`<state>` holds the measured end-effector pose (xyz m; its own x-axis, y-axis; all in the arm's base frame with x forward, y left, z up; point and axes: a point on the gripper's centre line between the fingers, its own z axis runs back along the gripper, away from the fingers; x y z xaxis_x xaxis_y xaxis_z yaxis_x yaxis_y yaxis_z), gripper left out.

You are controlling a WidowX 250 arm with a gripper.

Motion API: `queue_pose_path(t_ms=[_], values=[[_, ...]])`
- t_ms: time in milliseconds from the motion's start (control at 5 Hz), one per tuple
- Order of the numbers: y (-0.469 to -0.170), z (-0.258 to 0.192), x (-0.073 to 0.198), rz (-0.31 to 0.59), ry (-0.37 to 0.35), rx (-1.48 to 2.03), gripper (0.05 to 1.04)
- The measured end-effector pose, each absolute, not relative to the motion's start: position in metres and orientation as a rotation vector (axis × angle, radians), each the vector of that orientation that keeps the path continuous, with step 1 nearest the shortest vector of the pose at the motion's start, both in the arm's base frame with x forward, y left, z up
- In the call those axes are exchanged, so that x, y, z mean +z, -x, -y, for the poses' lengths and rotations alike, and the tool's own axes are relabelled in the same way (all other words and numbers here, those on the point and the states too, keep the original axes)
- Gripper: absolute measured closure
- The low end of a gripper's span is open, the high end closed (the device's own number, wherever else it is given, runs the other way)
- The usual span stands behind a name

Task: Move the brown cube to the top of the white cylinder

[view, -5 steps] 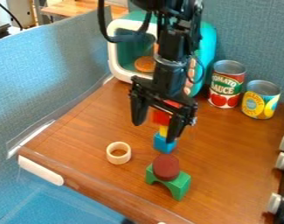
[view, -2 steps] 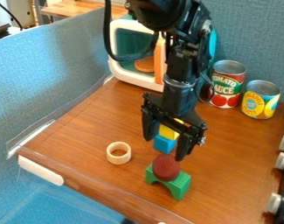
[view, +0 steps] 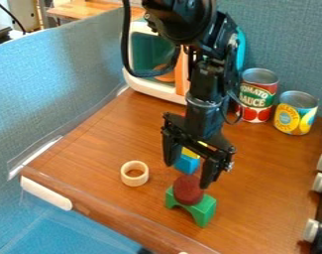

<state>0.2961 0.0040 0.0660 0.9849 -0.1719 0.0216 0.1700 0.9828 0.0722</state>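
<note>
Pale ring (view: 135, 183) for the round brown piece (view: 188, 190), which I judge is still to be grasped.
The ring lies near the bench's (view: 90, 144) lower-left edge; rightward, a blue block (view: 186, 164) with yellow above it crowds my approach. The brown piece sits on a green arch (view: 202, 210), also near that edge. My end effector (view: 188, 172) hangs just behind it, spread wide, empty. I should centre over the piece, descend straight, close on its sides, and lift clear without tipping the arch. Two cans (view: 257, 101) (view: 295, 113) stand well right, out of my way.
</note>
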Motion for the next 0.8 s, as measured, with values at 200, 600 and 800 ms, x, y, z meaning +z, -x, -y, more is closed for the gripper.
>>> queue_pose_path(t_ms=[200,600,800], values=[[-0.295,-0.001,0.053,-0.006,-0.068,-0.168,0.083],[-0.294,0.005,0.041,-0.038,-0.061,-0.172,0.083],[-0.293,0.007,0.036,-0.055,-0.045,-0.171,0.138]])
